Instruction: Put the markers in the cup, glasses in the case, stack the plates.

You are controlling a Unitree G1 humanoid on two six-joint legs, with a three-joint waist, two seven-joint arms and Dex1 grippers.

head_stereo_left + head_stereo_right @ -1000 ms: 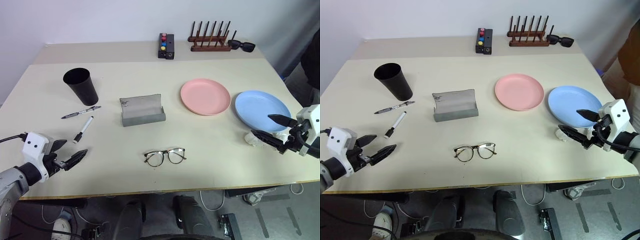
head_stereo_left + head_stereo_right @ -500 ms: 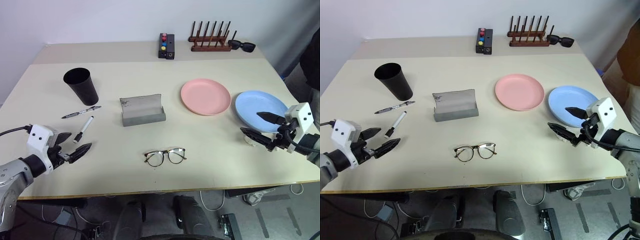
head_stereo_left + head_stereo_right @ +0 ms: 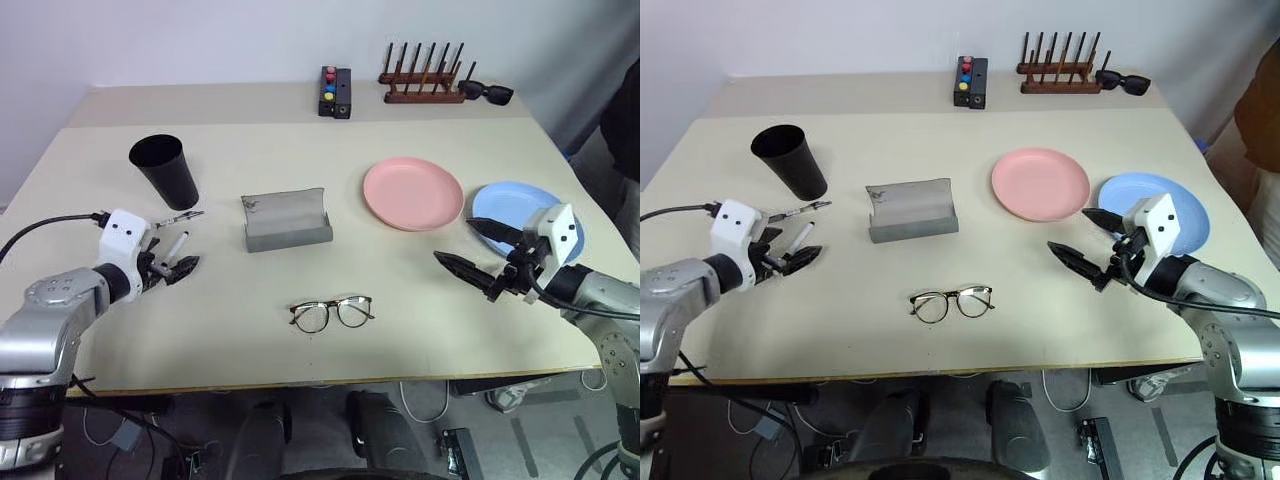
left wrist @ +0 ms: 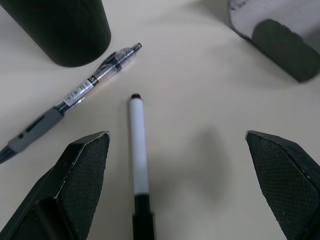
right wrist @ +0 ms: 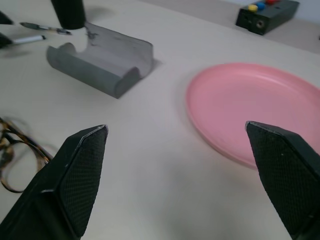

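Markers (image 4: 138,145) | label unreadable | left gripper (image 3: 172,262) spread | right gripper (image 3: 468,250) spread

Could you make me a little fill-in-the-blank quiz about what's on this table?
1. The glasses case has its lid ____.
2. The plate nearest the right pincer is coloured ____.
3. The open left pincer hangs over the ____-barrelled marker.
4. The cup stands ____.

Missing words: open; blue; white; upright
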